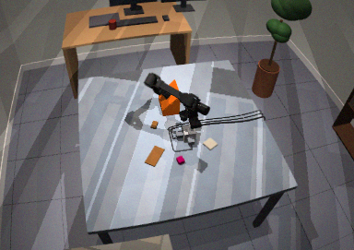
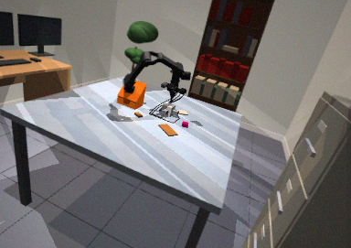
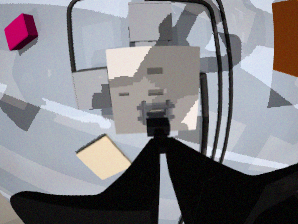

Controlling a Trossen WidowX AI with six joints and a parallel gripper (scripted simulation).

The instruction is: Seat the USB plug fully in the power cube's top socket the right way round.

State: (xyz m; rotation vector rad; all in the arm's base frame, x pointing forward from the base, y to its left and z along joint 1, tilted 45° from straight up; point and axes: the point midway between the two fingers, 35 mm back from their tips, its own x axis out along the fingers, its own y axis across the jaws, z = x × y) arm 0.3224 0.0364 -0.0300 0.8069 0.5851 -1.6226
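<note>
The pale grey power cube [image 1: 187, 134] [image 2: 169, 108] [image 3: 132, 65] stands on the table, with small dark slots in its top. My gripper [image 1: 195, 124] [image 2: 172, 101] [image 3: 161, 144] points down over the cube's top, at its near edge in the wrist view. It is shut on the black USB plug [image 3: 158, 126]. A grey metallic part [image 3: 156, 111] shows just beyond the plug's black body. The plug and fingers hide the spot under them, so I cannot tell whether the plug's tip is in the socket, clear of it, or which way round it is.
Grey blocks [image 3: 150, 22] [image 3: 89, 87] adjoin the cube, and black cables [image 1: 235, 118] [image 3: 230, 75] run around it. Nearby lie a cream tile [image 1: 210, 144] [image 3: 104, 157], a magenta cube [image 1: 180, 160] [image 3: 21, 32] and an orange-brown slab [image 1: 155, 156] [image 2: 168, 130]. A large orange block [image 1: 170, 105] [image 2: 132, 97] stands behind.
</note>
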